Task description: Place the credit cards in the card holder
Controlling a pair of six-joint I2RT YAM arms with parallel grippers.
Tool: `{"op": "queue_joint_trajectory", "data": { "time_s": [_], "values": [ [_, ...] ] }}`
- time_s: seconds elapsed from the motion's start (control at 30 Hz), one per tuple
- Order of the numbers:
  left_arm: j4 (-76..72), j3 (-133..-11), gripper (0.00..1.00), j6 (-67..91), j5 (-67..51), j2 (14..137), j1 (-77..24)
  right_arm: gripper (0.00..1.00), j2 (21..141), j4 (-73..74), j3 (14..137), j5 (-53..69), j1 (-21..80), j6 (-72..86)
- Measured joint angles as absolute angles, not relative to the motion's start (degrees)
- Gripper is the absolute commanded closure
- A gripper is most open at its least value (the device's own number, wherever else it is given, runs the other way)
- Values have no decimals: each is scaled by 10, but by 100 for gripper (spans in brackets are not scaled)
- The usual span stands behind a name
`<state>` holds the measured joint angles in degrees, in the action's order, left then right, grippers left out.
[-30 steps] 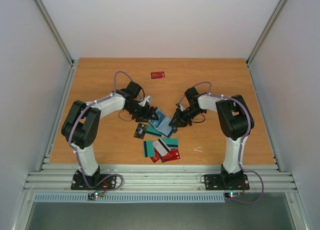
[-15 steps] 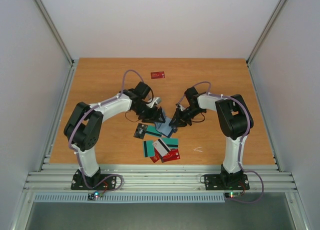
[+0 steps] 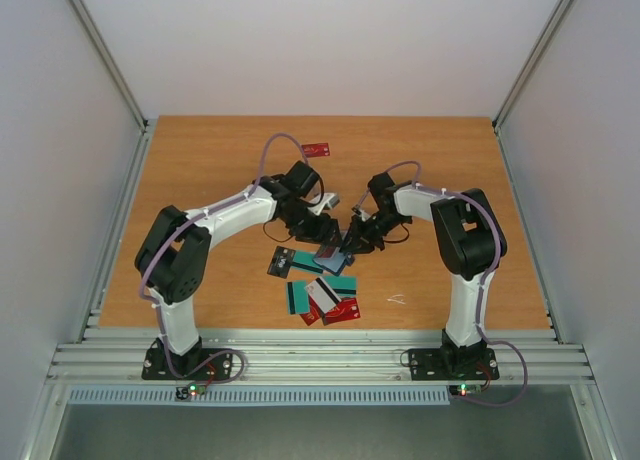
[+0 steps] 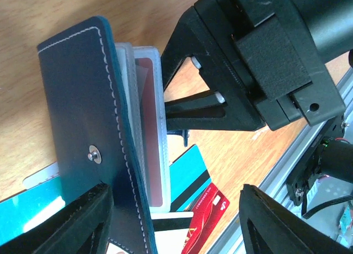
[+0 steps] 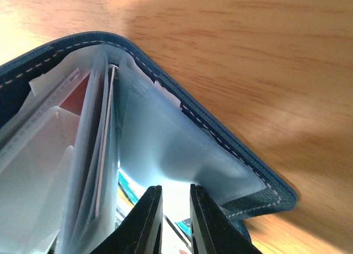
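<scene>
The navy card holder (image 3: 328,252) stands half open on edge between my two grippers. In the left wrist view its stitched cover (image 4: 83,127) with the snap faces me, and a red card (image 4: 148,154) sits in a clear pocket. My left gripper (image 4: 176,223) is wide open, its left finger against the cover; it shows from above too (image 3: 322,228). My right gripper (image 5: 176,221) is slightly open at a pale inner pocket leaf (image 5: 165,154) and shows from above (image 3: 350,242). Loose credit cards (image 3: 322,295), teal, red, white and dark, lie in front of the holder.
A single red card (image 3: 316,150) lies far back on the wooden table (image 3: 200,180). A dark card (image 3: 280,263) lies left of the holder. A small white scrap (image 3: 397,300) lies near the front edge, ahead of the metal rail (image 3: 320,355).
My left arm has reached to the right, up to the card holder. The holder has gone from lying spread open to standing more folded. The right gripper has barely moved.
</scene>
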<state>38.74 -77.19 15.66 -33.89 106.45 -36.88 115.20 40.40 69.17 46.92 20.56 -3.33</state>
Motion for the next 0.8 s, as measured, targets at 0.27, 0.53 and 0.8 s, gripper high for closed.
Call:
{"op": "queue_joint_trajectory", "data": {
  "time_s": [0.27,0.53,0.8],
  "values": [
    [371,-765,39,166,-342,1069,-375,80,1111,436,692,448,196,-29],
    [357,-764,52,179,-354,1086,-376,80,1036,470,691,431,184,-29],
    [305,-746,53,222,-391,1104,-376,80,998,472,654,413,183,-20]
  ]
}}
